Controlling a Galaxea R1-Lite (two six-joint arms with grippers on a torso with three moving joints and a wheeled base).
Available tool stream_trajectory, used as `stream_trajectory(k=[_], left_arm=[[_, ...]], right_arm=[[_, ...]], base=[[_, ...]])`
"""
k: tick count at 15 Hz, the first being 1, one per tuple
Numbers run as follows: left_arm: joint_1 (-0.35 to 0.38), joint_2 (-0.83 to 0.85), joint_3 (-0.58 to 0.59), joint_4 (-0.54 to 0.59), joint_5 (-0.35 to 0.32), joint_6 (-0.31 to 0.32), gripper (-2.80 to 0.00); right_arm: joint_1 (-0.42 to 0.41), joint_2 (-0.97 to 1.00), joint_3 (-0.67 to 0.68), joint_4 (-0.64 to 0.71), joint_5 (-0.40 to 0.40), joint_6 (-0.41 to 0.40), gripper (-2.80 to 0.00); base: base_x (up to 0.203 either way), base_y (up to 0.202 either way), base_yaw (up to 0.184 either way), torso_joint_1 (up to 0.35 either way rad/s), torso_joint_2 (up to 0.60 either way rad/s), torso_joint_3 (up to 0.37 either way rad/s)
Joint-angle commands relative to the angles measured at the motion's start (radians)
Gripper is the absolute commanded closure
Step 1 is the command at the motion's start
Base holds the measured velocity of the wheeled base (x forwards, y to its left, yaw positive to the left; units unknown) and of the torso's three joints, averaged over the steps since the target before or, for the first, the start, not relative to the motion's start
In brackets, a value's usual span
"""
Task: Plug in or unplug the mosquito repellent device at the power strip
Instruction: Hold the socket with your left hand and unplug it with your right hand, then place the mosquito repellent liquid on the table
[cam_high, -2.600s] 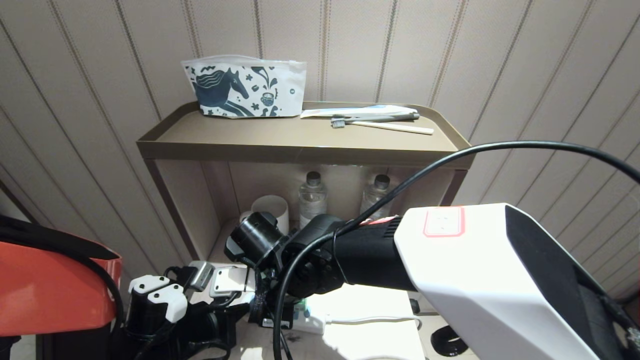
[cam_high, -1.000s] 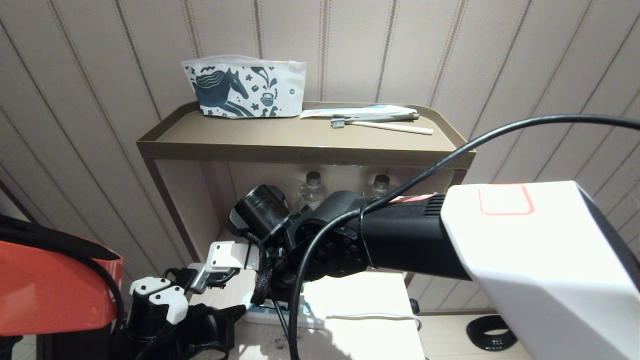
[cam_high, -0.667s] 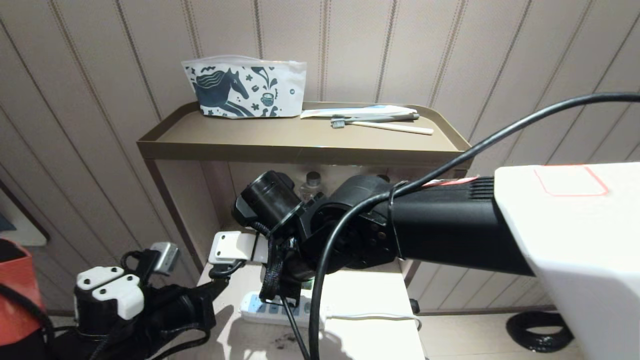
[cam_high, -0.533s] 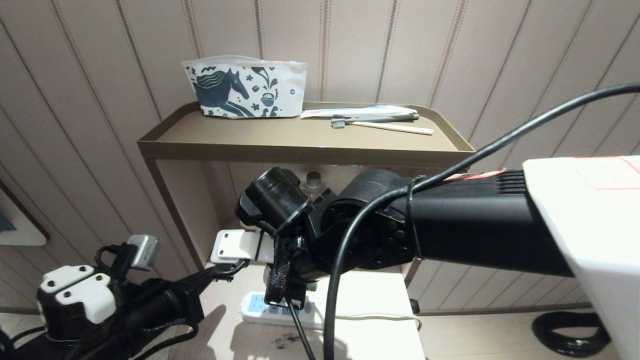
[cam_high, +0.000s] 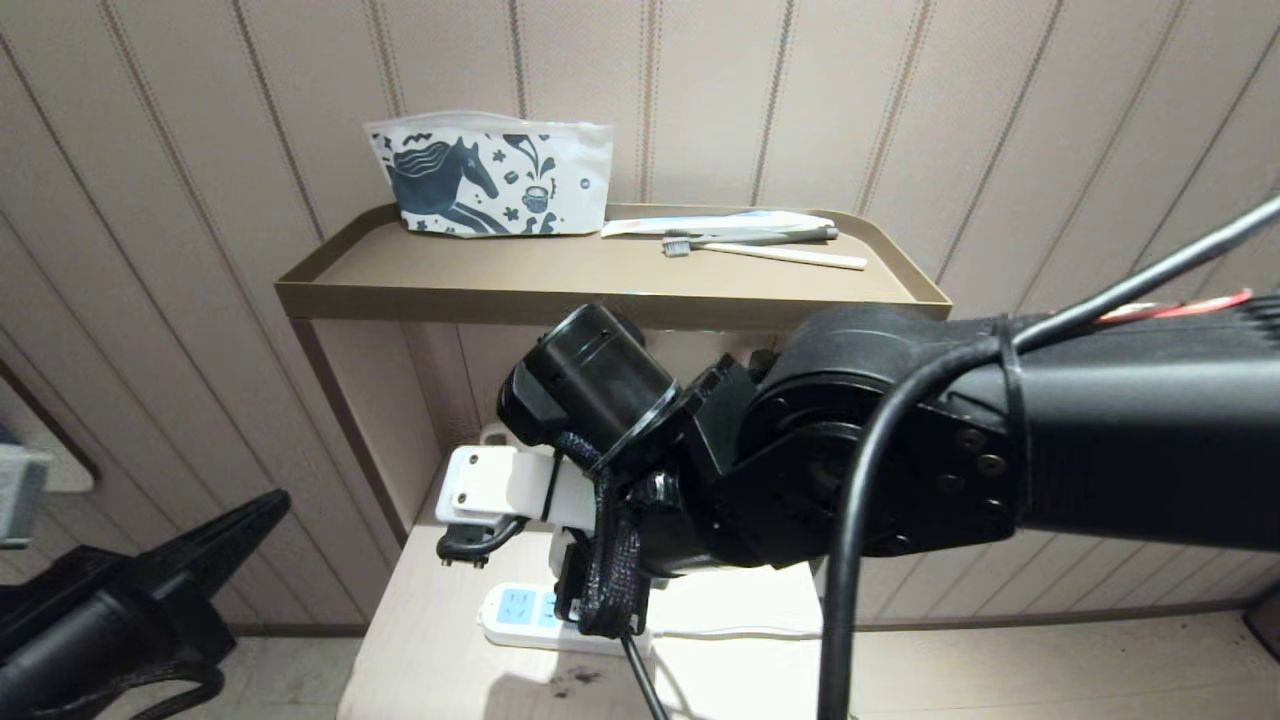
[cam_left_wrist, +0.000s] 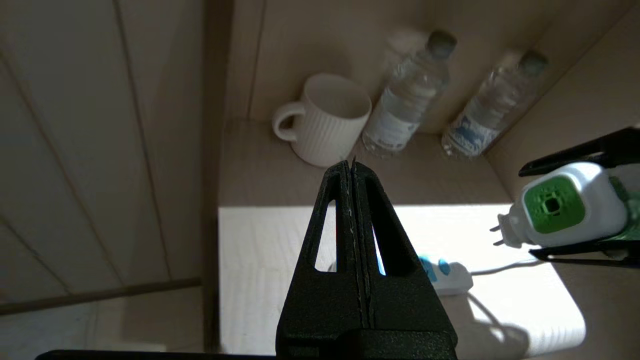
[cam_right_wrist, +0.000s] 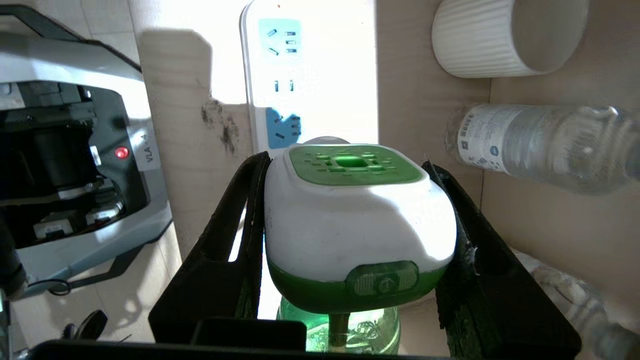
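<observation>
Head camera: high, facing the wall shelf. Wrist cameras: close, angled down; all share the flat white light-blue-socketed power strip (cam_high: 520, 612) (cam_left_wrist: 445, 272) (cam_right_wrist: 300, 75).

we seem to be in a home or guest room: panelled wall (cam_high: 820, 110), shelf (cam_high: 600, 285) holding toiletry pouch (cam_high: 495, 178), toothbrush (cam_high: 765, 250), mug (cam_left_wrist: 325, 120), water bottles (cam_left_wrist: 410, 97).

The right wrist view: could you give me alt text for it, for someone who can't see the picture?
The right gripper clamps the mosquito repellent device, white with a green top, between its black fingers, above the power strip on a pale wooden shelf. A white ribbed mug and a clear water bottle sit beside it.
</observation>
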Motion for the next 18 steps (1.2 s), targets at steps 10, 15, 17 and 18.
stream_trajectory(k=[10, 15, 17, 18], left_arm=[[0.441, -0.791, -0.357, 1.348, 0.256, 0.028, 0.00], [0.440, -0.791, -0.156, 1.177, 0.383, 0.155, 0.00], [0.440, -0.791, -0.033, 1.080, 0.418, 0.155, 0.00], [0.440, -0.791, 0.019, 0.976, 0.405, 0.162, 0.00]], right_arm=[[0.012, -0.158, 0.147, -0.008, -0.039, 0.130, 0.00], [0.008, -0.229, 0.258, -0.092, -0.042, 0.181, 0.00], [0.005, -0.233, 0.293, -0.146, -0.050, 0.182, 0.00], [0.005, -0.232, 0.299, -0.149, -0.051, 0.182, 0.00]], base=[[0.000, 0.000, 0.000, 0.000, 0.00, 0.000], [0.000, 0.000, 0.000, 0.000, 0.00, 0.000], [0.000, 0.000, 0.000, 0.000, 0.00, 0.000], [0.000, 0.000, 0.000, 0.000, 0.00, 0.000]])
